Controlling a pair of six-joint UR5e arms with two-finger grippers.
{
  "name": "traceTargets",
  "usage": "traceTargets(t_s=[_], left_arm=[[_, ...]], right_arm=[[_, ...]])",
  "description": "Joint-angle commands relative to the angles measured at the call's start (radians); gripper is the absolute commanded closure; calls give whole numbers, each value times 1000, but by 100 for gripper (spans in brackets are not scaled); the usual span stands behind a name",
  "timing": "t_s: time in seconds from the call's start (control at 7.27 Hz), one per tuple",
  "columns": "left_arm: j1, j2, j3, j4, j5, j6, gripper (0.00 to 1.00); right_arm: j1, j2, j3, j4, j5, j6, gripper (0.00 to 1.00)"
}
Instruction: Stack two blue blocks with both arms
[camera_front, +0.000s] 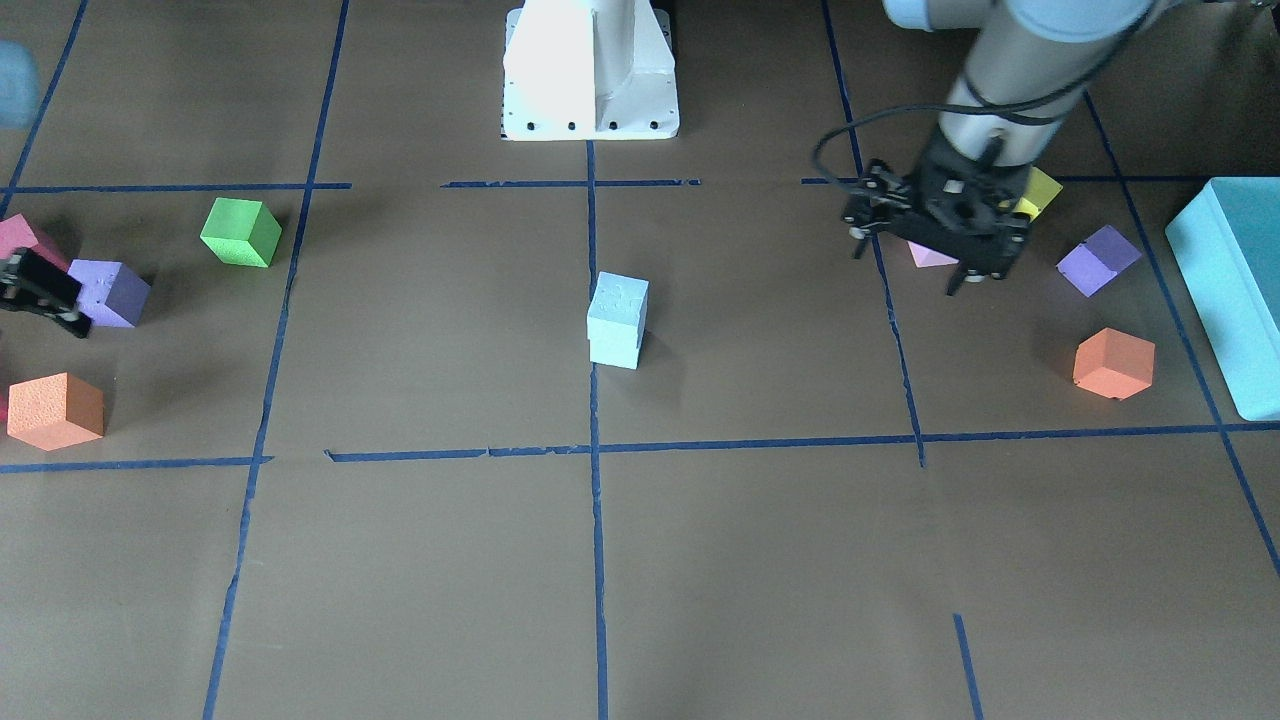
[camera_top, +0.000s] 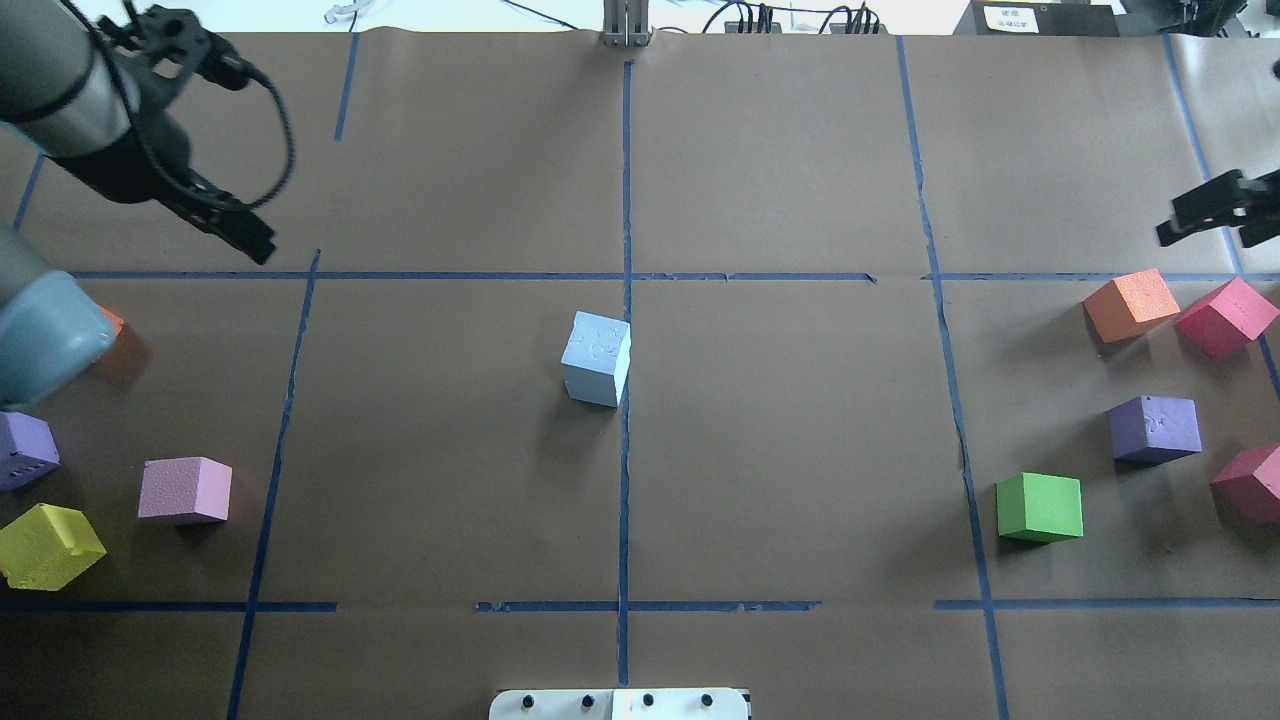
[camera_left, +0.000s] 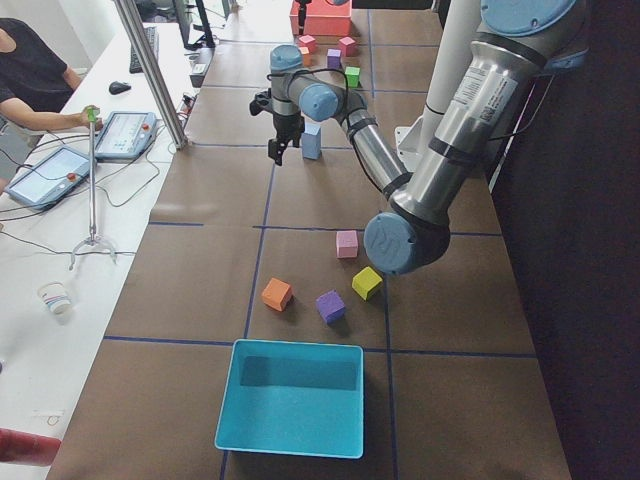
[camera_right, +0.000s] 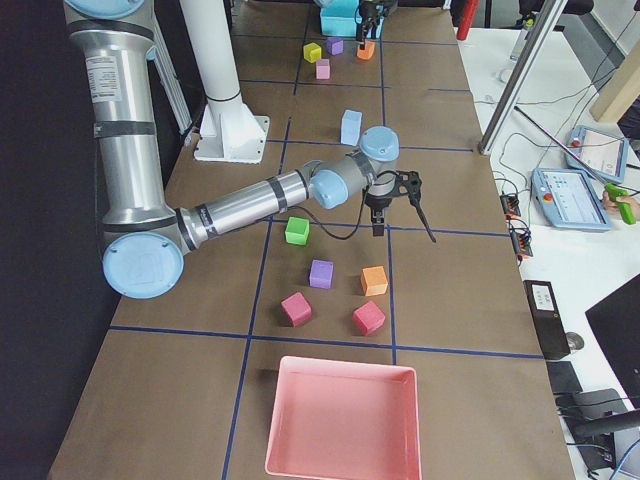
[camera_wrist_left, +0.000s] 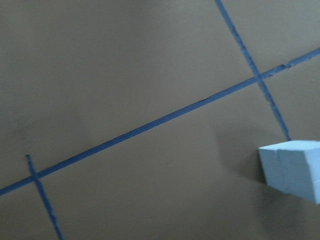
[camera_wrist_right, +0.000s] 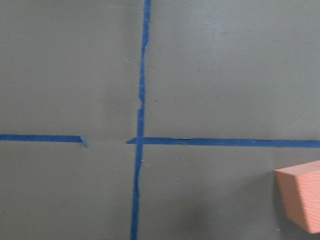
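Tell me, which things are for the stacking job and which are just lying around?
For the job: the two blue blocks, already stacked in the middle; the left pincer and the right pincer, both open and away from the stack.

Just lying about: green cube, yellow cube, pink cube, turquoise box, pink tray.
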Motion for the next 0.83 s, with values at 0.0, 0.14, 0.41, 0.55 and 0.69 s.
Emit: traceTargets(t_s=[0.0,0.14,0.41,0.55,0.69], left_arm=[[-237,124,115,-2,-72,354,0],[-330,144,191,-3,-121,488,0],[-431,146,303,-4,-178,563,0],[-433,186,314,-10,-179,561,0],[-433,201,322,-23,-179,561,0]], right_arm=[[170,-56,-4,-157,17,-328,0],[217,-56,-3,-234,13,-442,0],[242,-50,-4,-302,-10,-532,0],[242,-46,-1,-302,-15,-532,0],[242,-42,-3,-302,-15,-532,0]])
